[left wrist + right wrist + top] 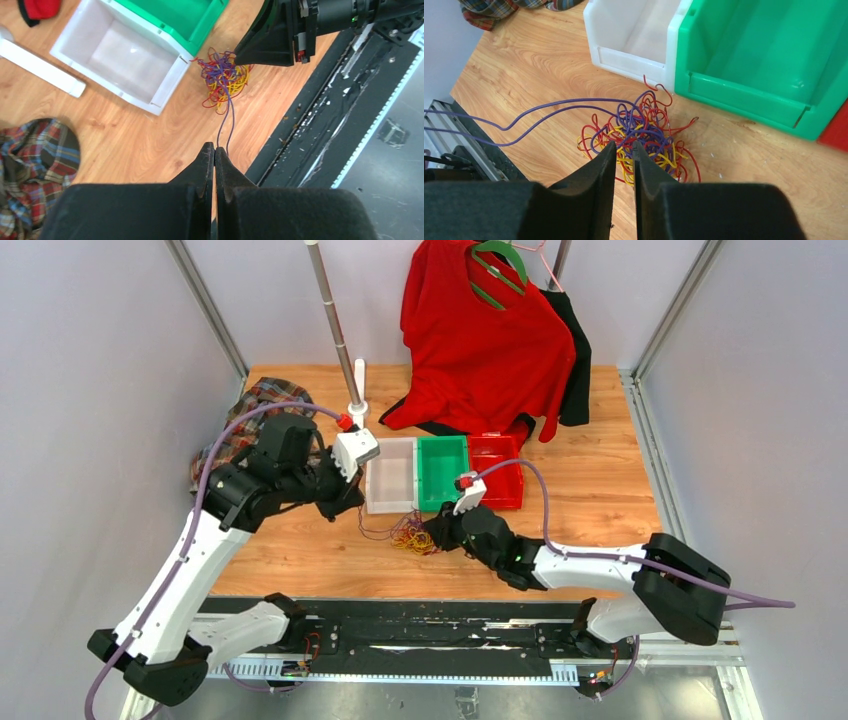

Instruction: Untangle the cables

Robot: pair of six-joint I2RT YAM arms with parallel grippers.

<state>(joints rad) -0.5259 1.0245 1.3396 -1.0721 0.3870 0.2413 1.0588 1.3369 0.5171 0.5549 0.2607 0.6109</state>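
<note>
**Op:** As far as I can see, the wooden worktop (300, 560) is boxed in by grey walls left, right and behind, with a black rail (400, 635) along its near edge

**Desk:** And the cables (412, 536)?

**Op:** Clumped on bare wood just in front of the white bin (631, 57) and green bin (744, 97). My left gripper (214, 147) is closed on purple strands running out from the clump. My right gripper (624, 145) is narrowed to a slit over it, and I cannot tell if it grips. Open wood lies leftward, up to the plaid cloth (235, 435)

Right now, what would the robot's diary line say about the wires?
left gripper: shut on thin purple cable | right gripper: slightly open over tangled clump of red, yellow, purple cables | purple cable: runs from clump to left gripper | status: not untangled
</note>
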